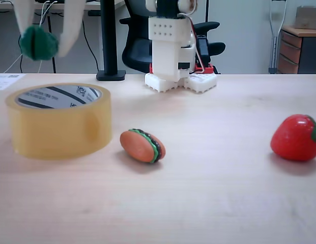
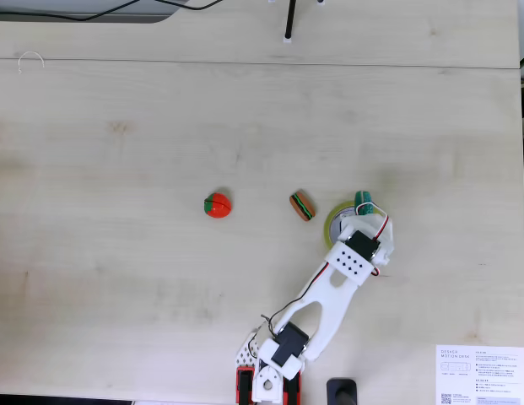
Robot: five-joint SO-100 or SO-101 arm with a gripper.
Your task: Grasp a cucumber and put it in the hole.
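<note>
My gripper [image 1: 43, 47] hangs at the upper left in a fixed view, shut on the dark green cucumber [image 1: 38, 43], which shows end-on between the white fingers [image 1: 71, 28]. The cucumber is in the air above the front part of the yellowish tape roll [image 1: 58, 124], whose hole [image 1: 58, 96] faces up and shows a white, black-striped core. From above in the other fixed view, the cucumber [image 2: 363, 201] sticks out past the gripper [image 2: 364, 208] over the roll [image 2: 332, 223], which the arm mostly covers.
A toy burger [image 1: 142, 146] lies right of the roll, and a red strawberry [image 1: 296, 138] sits at the far right. The arm's base [image 1: 173, 56] stands at the table's back. In the view from above the burger [image 2: 302, 206] and strawberry [image 2: 218, 205] lie left of the roll.
</note>
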